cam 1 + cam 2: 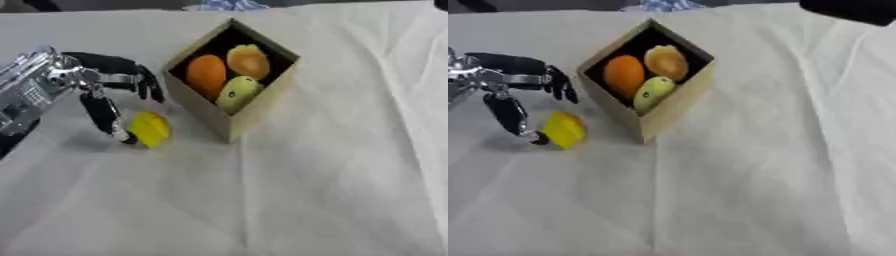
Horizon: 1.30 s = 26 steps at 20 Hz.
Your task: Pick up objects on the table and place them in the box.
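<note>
**Left robot hand at yellow object, box holds two fruits and a tart**

Surface (pixel 332 190): covered in a white cloth, fills nearly the whole frame, creases running down the centre and along the right side.

Box (pixel 249 112): open-top cardboard, upper centre of frame, turned so one corner points toward the bottom edge. Dark interior. Sits upright on the cloth.

Left robot hand (pixel 109 85): comes in from the left edge at mid-upper height, silver forearm and wrist, black fingers. Fingers (pixel 144 82) are spread and bent, reaching toward the left wall of the box but apart from it. Thumb (pixel 105 117) points down and ends right at the yellow object, on that object's left side. Hand is apart, not clamped on anything; only the thumb tip looks to be in contact, the fingers are above and clear of the object.

Right robot hand: only a dark shape (pixel 855 10) in the upper right corner of the right eye view; cannot tell what its fingers are doing.

Box contents, all lying against each other:
- orange fruit (pixel 206 75), left side of the box, round
- tart-like pastry with a pale wavy rim, far side, just right of the orange one
- yellow-green fruit (pixel 237 92), near corner, with a small dark spot on it

Yellow object (pixel 150 128): small, blocky, on the cloth at left-centre, just left of the box's near corner, outside the box, not touching it.
</note>
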Tool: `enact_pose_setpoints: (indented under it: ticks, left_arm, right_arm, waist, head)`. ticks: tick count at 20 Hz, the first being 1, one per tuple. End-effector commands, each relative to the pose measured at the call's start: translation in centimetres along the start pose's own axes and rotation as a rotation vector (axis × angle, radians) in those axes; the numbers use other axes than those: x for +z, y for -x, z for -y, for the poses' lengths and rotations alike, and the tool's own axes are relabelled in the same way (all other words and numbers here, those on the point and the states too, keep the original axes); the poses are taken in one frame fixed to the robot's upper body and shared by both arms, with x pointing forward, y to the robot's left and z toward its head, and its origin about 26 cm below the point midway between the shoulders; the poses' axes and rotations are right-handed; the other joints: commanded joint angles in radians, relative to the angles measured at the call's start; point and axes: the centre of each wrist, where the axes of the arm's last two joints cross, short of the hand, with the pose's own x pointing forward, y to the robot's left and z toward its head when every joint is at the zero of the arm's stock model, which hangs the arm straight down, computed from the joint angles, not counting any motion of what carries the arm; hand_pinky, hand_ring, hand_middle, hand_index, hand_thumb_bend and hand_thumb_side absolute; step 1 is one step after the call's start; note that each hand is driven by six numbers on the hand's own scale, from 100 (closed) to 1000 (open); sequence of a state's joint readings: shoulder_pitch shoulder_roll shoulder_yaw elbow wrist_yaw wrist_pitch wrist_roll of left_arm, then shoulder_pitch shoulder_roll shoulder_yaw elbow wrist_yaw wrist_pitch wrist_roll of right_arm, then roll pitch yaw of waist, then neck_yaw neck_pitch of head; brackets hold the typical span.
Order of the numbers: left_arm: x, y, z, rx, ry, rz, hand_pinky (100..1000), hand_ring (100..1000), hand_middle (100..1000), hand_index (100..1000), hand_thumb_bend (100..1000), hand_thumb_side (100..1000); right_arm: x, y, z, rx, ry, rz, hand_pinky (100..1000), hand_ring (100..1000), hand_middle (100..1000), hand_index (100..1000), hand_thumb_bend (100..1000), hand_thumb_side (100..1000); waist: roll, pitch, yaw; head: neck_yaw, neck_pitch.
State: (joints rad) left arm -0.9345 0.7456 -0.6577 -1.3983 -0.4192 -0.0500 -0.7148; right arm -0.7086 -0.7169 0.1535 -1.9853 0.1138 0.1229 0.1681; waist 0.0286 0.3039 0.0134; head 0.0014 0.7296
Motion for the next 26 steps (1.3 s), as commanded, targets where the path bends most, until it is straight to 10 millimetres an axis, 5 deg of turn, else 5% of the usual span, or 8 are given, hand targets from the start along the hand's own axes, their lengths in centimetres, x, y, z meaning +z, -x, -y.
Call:
enact_pose_setpoints:
  ticks: [1, 12, 16, 21, 26]
  left_arm:
    - [0.3, 0.5, -0.7, -0.025, -0.006, -0.016, 768, 730, 711, 785, 494, 150]
    - [-0.9, 1.1, 0.4, 0.003, -0.043, -0.016, 733, 676, 635, 691, 213, 193]
    - [0.1, 0.9, -0.1, -0.011, -0.101, 0.005, 729, 658, 605, 654, 163, 178]
    - [4.3, 0.0, -4.0, -0.107, -0.290, 0.008, 738, 661, 603, 649, 186, 108]
    - [7.2, -3.0, -9.0, -0.191, -0.443, 0.016, 747, 666, 611, 659, 200, 100]
  right_arm:
    - [-0.1, -0.6, 0.9, 0.015, 0.024, 0.024, 886, 711, 668, 779, 100, 513]
    - [-0.1, -0.6, 0.9, 0.005, 0.037, 0.026, 887, 711, 663, 781, 100, 514]
    - [0.0, -0.5, 1.0, 0.008, 0.041, 0.019, 887, 712, 663, 781, 100, 515]
    - [0.3, -0.3, 1.1, 0.015, 0.045, 0.008, 887, 713, 663, 780, 100, 515]
    - [0.4, -0.2, 0.9, 0.015, 0.037, 0.005, 887, 714, 664, 780, 100, 517]
  waist:
    - [-0.003, -0.016, 0.000]
    - [-0.010, -0.015, -0.004]
    - [-0.010, -0.018, -0.001]
    - [-0.005, -0.028, 0.008]
    - [0.008, -0.043, 0.010]
  head:
    - [0.003, -0.006]
    - [0.004, -0.008]
    - [-0.001, -0.007]
    - [-0.017, 0.000]
    - [-0.026, 0.010]
